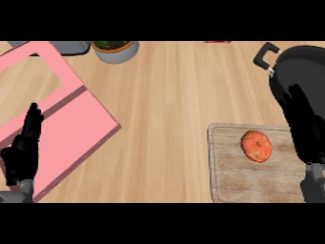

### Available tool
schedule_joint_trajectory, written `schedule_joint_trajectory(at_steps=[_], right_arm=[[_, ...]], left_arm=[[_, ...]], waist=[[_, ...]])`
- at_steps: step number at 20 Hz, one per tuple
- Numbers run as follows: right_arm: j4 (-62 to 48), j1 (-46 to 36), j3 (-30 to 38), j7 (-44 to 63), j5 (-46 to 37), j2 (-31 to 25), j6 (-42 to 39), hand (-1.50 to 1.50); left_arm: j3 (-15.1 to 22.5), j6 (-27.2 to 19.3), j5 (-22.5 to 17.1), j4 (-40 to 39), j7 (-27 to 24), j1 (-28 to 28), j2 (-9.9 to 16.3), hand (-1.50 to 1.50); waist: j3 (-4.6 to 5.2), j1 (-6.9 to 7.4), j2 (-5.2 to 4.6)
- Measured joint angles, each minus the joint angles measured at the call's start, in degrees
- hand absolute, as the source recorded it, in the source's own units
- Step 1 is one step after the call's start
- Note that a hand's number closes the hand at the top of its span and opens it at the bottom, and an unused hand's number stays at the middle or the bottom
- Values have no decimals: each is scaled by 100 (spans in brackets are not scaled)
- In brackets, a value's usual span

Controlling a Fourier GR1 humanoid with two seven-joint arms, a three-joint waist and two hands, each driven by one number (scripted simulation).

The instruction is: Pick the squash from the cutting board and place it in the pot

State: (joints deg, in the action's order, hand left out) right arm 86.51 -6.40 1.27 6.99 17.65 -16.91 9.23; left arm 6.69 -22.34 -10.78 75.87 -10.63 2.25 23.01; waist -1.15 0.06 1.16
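An orange squash [256,146] lies on the wooden cutting board [228,181] at the lower right. A black pot [312,76] with a side handle stands behind the board at the far right. My right hand [307,128] is over the board's right part, just right of the squash and apart from it, fingers straight and pointing up toward the pot. My left hand [24,147] rests open at the lower left, fingers up, over a pink shape.
A large pink frame-like object [73,124] covers the left of the wooden counter. A grey planter with greenery [115,49] stands at the top, with a grey object [66,46] beside it. A small red item [218,42] shows at the top edge.
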Motion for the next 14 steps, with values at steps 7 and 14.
schedule_joint_trajectory(at_steps=[7,14], right_arm=[[-543,-633,422,-1179,-151,-1118,-1339,150],[-2030,-679,600,-3743,-1050,-1441,-1647,-150]], left_arm=[[-20,236,-263,590,481,495,-19,0],[6,384,-575,1077,1224,862,-59,0]], waist=[[108,110,-115],[89,155,-165]])
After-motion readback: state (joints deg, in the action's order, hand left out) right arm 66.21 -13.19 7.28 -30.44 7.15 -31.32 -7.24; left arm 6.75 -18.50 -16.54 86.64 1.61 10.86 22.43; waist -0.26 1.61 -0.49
